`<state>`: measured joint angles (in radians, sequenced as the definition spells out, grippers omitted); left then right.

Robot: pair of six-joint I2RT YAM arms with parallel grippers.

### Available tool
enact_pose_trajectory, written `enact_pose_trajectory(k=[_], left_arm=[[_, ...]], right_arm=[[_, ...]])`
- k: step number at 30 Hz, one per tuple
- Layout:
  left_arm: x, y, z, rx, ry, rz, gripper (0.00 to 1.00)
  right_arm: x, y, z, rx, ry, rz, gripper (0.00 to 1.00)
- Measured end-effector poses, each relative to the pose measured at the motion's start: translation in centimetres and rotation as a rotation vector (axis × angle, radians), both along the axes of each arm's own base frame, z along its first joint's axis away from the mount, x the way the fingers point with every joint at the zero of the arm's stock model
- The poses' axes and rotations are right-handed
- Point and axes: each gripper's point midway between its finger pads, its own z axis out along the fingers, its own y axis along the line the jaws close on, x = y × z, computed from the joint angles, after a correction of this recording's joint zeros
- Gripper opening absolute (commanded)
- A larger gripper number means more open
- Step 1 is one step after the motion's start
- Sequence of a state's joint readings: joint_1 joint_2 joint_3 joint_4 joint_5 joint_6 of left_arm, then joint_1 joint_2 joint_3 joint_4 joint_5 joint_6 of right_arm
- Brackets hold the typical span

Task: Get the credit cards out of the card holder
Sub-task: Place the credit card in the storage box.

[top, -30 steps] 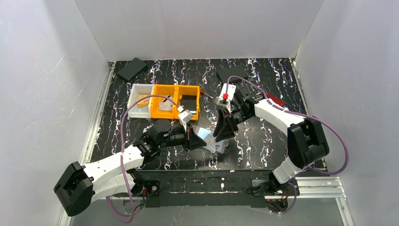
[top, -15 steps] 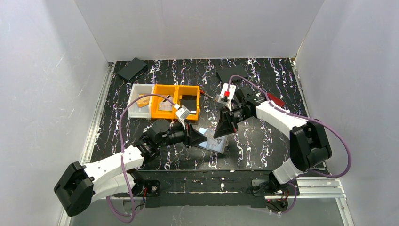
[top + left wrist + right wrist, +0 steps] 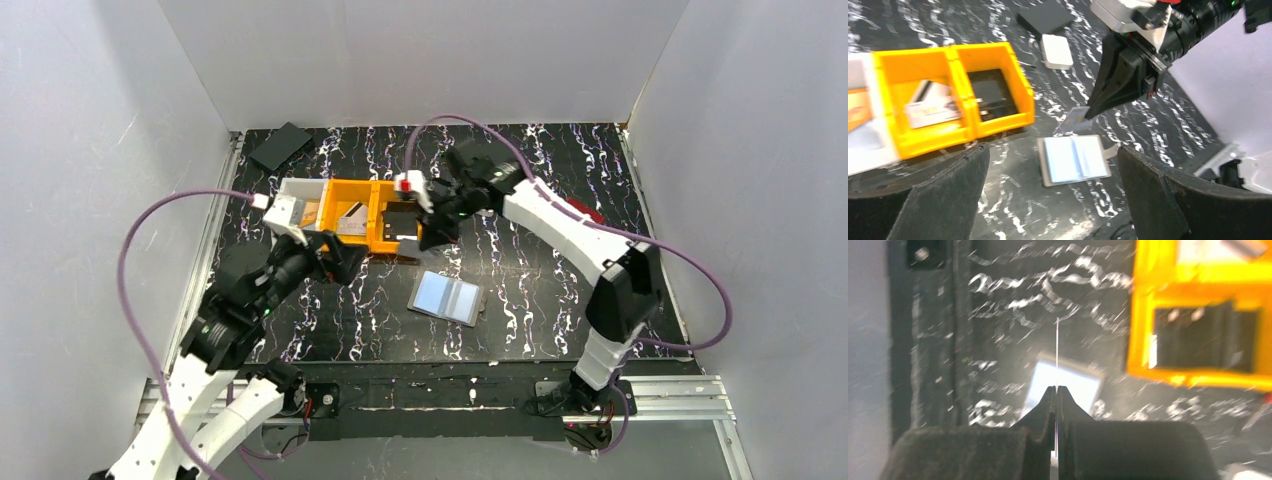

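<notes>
The black, white-veined table (image 3: 540,290) carries a row of bins toward its far left. The orange bin (image 3: 998,122) has two compartments. Its left one holds a silvery card (image 3: 930,105) leaning at a tilt, and its right one holds a flat black item (image 3: 990,92). Joined to its left end is a white bin (image 3: 283,205) with a brown-orange flat item (image 3: 303,212) inside.

The card holder (image 3: 447,297) lies open and flat on the table, near the orange bin's right compartment but apart from it. Its left inner face is pale blue and its right one pale blue too.

The left hand (image 3: 338,258) is off to the left of the card holder with its fingers spread wide, gripping nothing. The right hand (image 3: 1090,111) is pressed together on a credit card (image 3: 1072,120), held clear of the table between the orange bin and the card holder. In the right wrist view this card shows edge-on as a thin line.

A small white case (image 3: 1057,50) lies farther back on the table.
</notes>
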<state>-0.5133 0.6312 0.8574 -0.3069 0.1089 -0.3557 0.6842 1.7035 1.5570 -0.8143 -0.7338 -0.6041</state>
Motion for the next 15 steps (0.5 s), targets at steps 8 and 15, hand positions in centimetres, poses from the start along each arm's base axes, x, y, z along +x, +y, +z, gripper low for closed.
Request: enact_pose_trajectory(k=[8,15], left_arm=[[-2.7,6.9,-2.2,0.138,-0.081,0.212,0.98],[-4.1,10.8,-3.3,0.164,-0.167,0.354,0.98]], right_arm=[[4.3,11.7,3.2,-0.05,-0.348,0.026,0.01],[6.9,15.5,-0.7,-0.142,-0.452,-0.012,0.01]])
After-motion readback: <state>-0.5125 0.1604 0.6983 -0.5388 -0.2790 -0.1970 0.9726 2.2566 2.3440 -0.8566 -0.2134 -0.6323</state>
